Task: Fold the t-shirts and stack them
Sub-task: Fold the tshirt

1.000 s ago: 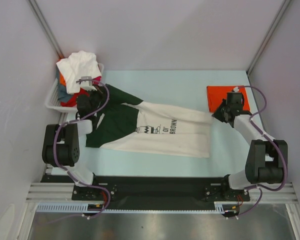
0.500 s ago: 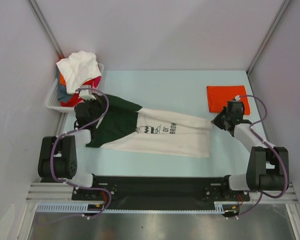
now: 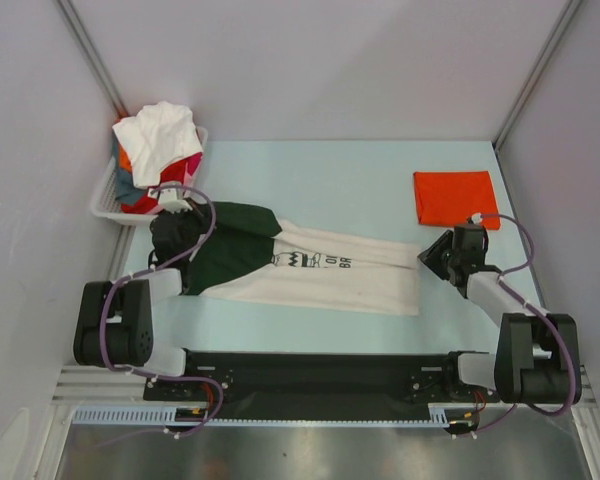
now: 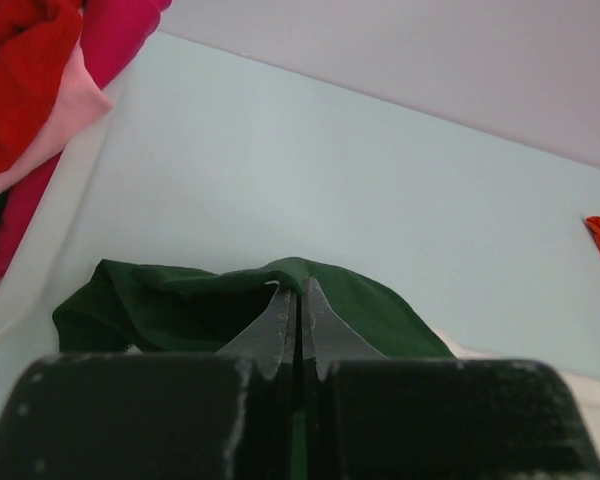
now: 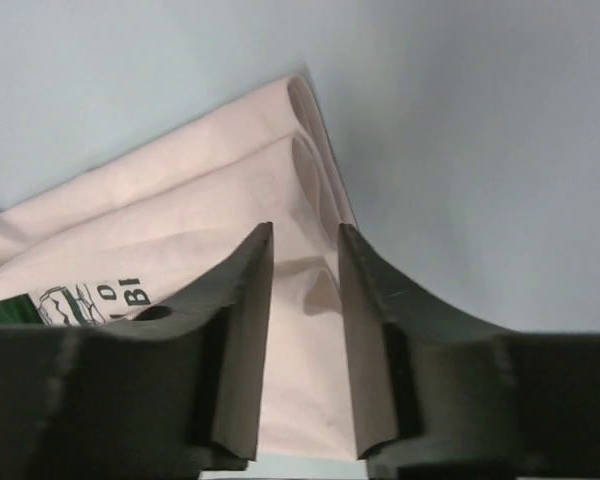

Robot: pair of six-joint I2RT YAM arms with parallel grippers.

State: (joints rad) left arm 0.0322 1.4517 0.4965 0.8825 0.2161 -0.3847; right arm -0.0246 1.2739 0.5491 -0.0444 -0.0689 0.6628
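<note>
Left gripper [image 4: 298, 300] is clamped on the green sleeve of the cream t-shirt [image 3: 330, 280]; right gripper [image 5: 305, 240] stands parted, the shirt's hem beneath it.

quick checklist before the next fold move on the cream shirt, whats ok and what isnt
1. left gripper pinching the green shoulder of the cream shirt: ok, shut on the cloth.
2. right gripper holding the hem: not ok, jaws apart over it, nothing pinched.
3. Far edge folded over toward the arms: ok, it covers part of the chest print.
4. orange shirt folded and apart from the right arm: ok.
5. Left arm apart from the clothes in the basket: cannot tell, they are close.
</note>
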